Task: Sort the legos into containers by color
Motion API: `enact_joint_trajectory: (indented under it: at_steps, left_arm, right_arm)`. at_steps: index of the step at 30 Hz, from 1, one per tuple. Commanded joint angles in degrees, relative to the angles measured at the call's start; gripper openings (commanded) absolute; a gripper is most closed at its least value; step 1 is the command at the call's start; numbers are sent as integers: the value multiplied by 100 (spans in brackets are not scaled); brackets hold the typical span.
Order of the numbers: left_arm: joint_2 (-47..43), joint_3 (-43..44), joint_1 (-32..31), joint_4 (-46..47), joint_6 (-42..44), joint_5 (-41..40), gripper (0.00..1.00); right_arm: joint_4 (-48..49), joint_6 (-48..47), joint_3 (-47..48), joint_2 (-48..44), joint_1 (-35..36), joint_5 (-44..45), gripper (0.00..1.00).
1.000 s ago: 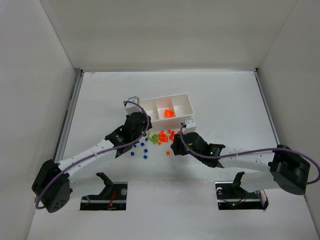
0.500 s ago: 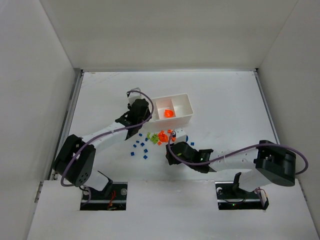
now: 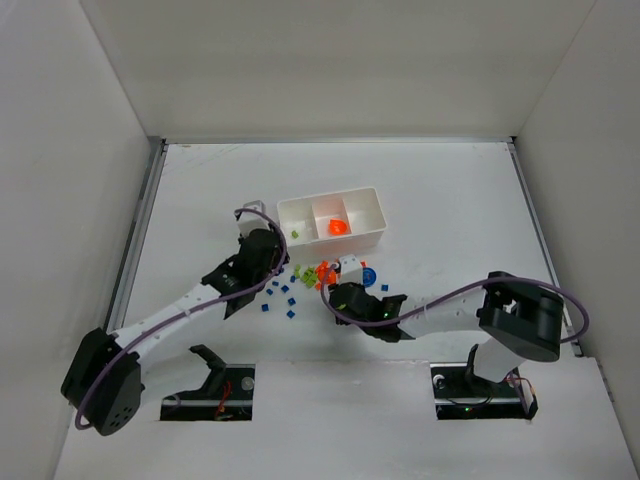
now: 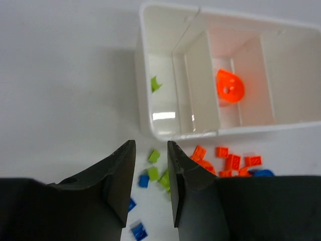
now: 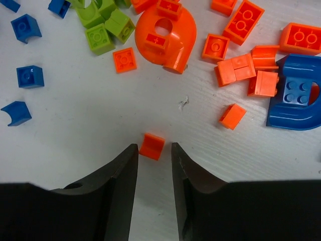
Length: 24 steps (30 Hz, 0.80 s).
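Both jaw pairs part-open, nothing clamped. Nearest: right gripper (image 5: 155, 151), tips straddling small orange brick (image 5: 151, 144) on counter (image 5: 90, 115), gap showing beside brick. Beyond it, loose legos (image 3: 320, 272): orange cluster with curved orange piece (image 5: 168, 37), lime bricks (image 5: 103, 27), blue bricks (image 5: 27, 75), blue curved piece (image 5: 293, 103). Further: left gripper (image 4: 150, 146) just short of tray (image 4: 144, 100), lime bricks past its tips. Tray's left compartment holds lime brick (image 4: 156, 83); middle holds round orange piece (image 4: 229, 86).

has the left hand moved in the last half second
Yes: the left hand has drawn back toward the near edge, off the white tray's left end.
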Motion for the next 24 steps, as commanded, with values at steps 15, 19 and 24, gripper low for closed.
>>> enact_joint_trajectory:
  at_steps: [15, 19, 24]
  left_arm:
    - [-443, -860, -1929, -1275, -904, -411, 31]
    - [-223, -947, -2185, -1292, -1123, -570, 32]
    - [-144, -1088, -2387, -1275, -1326, -631, 37]
  right_arm:
    - [-409, -265, 430, -993, -57, 410, 12]
    - [-286, -766, 833, -1267, -601, 226, 12]
    - [100, -1206, 1606, -855, -1296, -292, 12]
